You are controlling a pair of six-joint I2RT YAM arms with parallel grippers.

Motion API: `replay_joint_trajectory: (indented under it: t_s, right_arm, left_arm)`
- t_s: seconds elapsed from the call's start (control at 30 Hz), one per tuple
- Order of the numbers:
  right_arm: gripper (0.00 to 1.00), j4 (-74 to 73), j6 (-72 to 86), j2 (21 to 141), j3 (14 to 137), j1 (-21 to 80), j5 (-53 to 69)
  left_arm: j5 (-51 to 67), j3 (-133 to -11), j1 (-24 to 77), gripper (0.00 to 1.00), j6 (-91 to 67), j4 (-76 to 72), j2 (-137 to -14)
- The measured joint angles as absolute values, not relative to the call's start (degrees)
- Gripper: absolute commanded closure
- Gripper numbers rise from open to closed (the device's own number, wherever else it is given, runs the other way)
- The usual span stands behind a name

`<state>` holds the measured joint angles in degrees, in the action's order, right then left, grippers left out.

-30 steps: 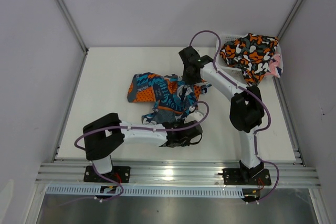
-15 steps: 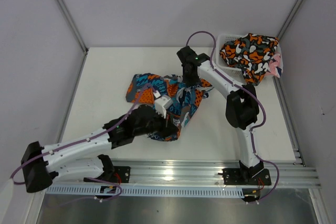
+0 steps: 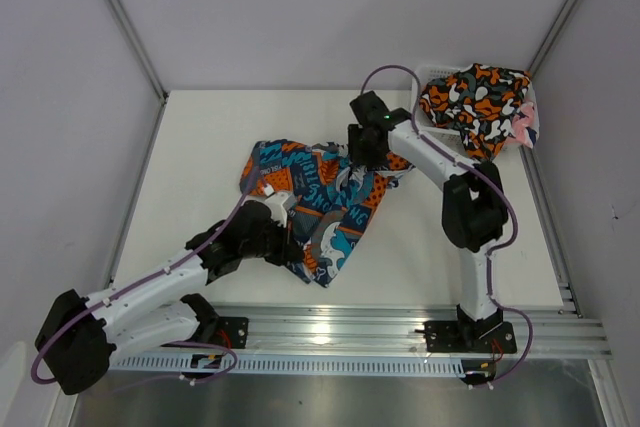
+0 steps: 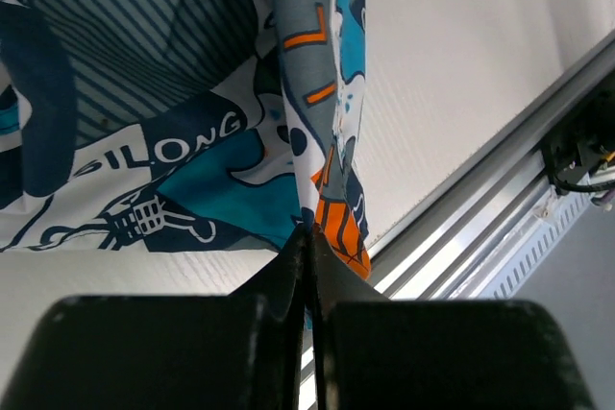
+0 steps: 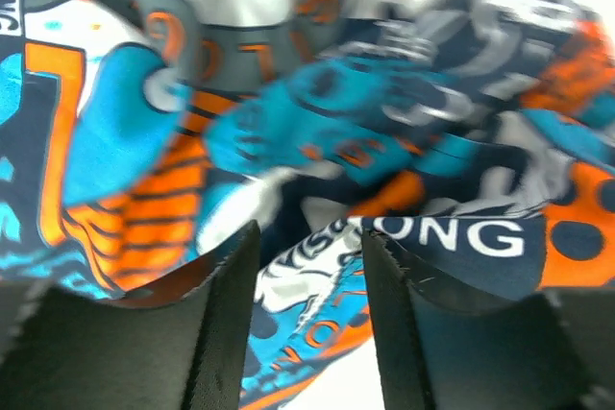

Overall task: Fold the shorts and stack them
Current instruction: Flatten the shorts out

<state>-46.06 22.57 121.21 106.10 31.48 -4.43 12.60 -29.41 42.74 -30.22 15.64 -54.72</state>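
Shorts (image 3: 325,202) in blue-orange patchwork, rumpled mid-way across table (image 3: 200,147); near hem pinched tight by left gripper (image 3: 288,245), right gripper (image 3: 368,152) spread above far edge. Draw hem steadily outward, flattening wrinkles before folding; avoid dragging whole garment.

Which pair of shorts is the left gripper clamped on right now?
The blue-teal-orange patchwork shorts lying mid-table: the left gripper is shut on their near hem. The orange camouflage shorts and the pink pair sit in the basket at the far right corner.
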Motion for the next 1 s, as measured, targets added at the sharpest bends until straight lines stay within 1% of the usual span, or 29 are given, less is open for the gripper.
replay_joint_trajectory:
  t_s: [0.07,0.13,0.33,0.5,0.63,0.77,1.0]
  right_arm:
    - [0.46,-44.5,23.1,117.1,101.5,29.5,-3.4]
    - [0.45,-43.3,23.8,112.6,97.5,26.7,-2.6]
    - [0.44,-36.0,26.0,98.0,84.2,17.8,0.9]
    - [0.44,-31.3,28.1,90.1,73.7,13.3,3.0]
    - [0.44,-28.0,30.1,86.3,64.1,8.8,5.8]
    - [0.45,-24.4,32.5,85.3,56.9,4.4,7.5]
    - [0.45,-15.5,38.2,84.8,48.6,0.9,9.3]
  left_arm:
    - [12.1,-29.1,42.2,1.00,-30.5,15.5,-54.4]
    - [11.9,-28.6,41.6,1.00,-30.7,15.2,-54.3]
    - [11.2,-27.2,40.4,1.00,-31.1,14.6,-54.3]
    - [10.3,-27.0,39.9,1.00,-31.2,14.4,-54.3]
    - [9.5,-26.8,39.1,1.00,-31.5,14.2,-54.3]
    - [8.6,-25.9,38.5,1.00,-31.6,14.2,-53.9]
    - [7.6,-24.6,37.1,1.00,-31.6,14.2,-52.0]
